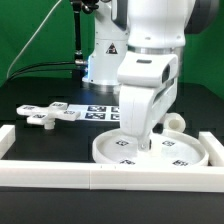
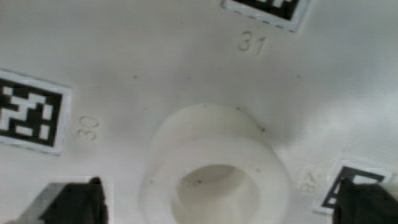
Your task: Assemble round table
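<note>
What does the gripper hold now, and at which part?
Nothing, it seems: the gripper is open around the middle socket of the round disc, with that socket between its fingers.

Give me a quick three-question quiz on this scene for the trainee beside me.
1. True or false: the cross-shaped foot rests on the round disc.
2. The jaws hang above: A) the marker board, B) the round disc, C) the cross-shaped foot.
3. In the wrist view, which hollow feature of the disc shows between the jaws?
Key: 1 false, the foot lies on the table, apart from the disc; 2 B; 3 its central socket.
</note>
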